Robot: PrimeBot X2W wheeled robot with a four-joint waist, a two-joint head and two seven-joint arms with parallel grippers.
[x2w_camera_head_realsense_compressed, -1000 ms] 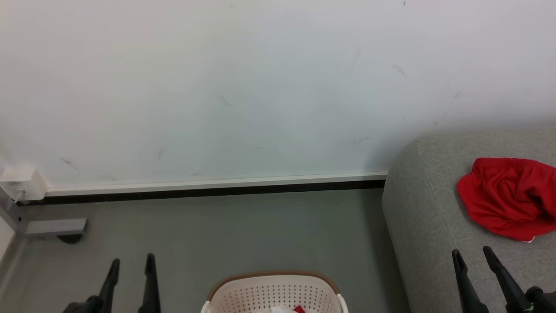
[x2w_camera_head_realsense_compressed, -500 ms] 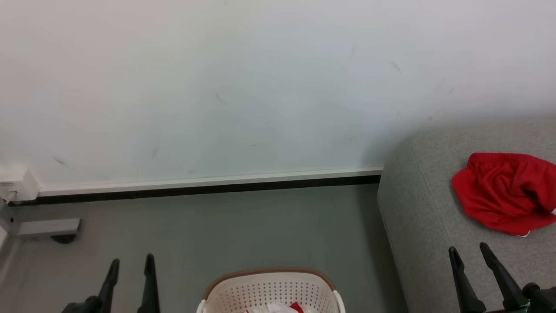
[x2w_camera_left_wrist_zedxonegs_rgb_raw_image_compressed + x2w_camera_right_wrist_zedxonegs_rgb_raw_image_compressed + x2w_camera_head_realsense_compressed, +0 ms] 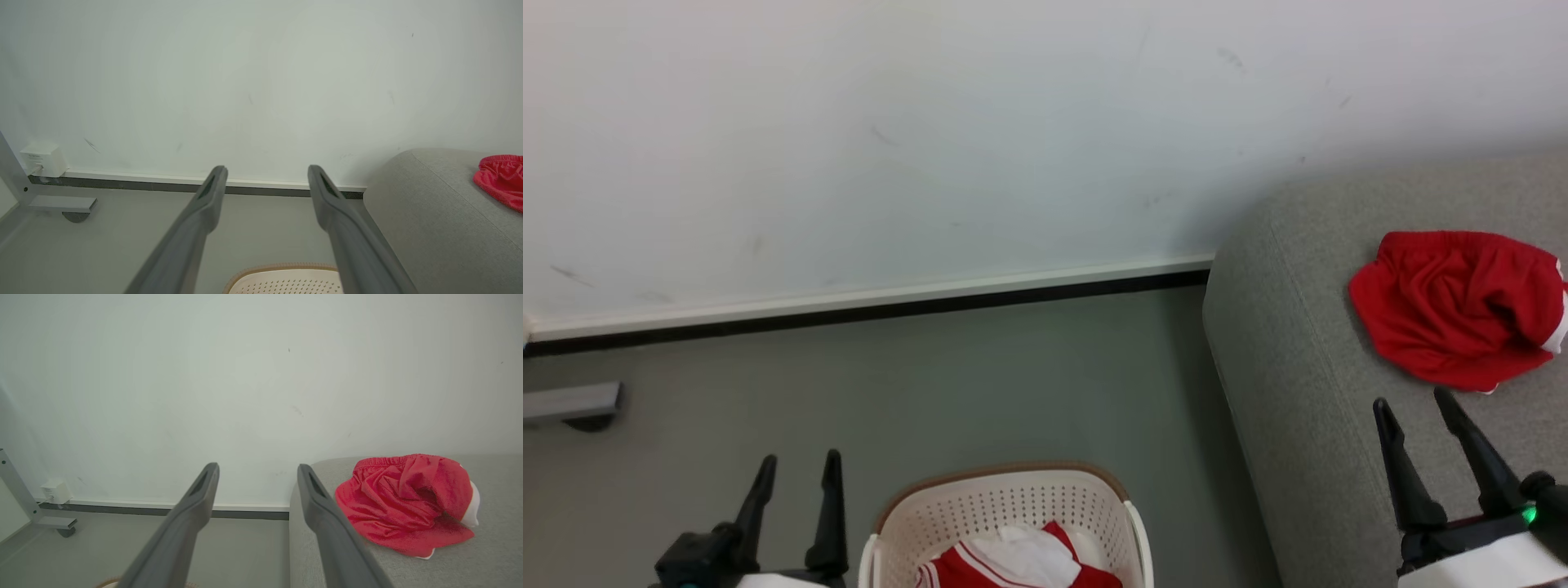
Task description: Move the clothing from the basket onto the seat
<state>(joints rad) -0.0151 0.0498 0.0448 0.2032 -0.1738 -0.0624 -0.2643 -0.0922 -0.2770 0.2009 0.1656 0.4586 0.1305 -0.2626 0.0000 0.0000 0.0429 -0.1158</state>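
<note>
The left gripper (image 3: 800, 459) and right gripper (image 3: 1410, 398) both stand open, fingers spread, holding nothing. At three o'clock of the left one sits the basket (image 3: 1005, 475), with clothing (image 3: 1013, 563) inside (crumpled red and white). At one o'clock of the right gripper, a red garment (image 3: 1454, 306) lies on the seat (image 3: 1290, 367).

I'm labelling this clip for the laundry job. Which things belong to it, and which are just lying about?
Part of the job: basket, red-and-white clothing inside it, grey seat, red garment lying on it, left gripper, right gripper, both open.

Just lying about: grey frame foot, white wall box, skirting board.
</note>
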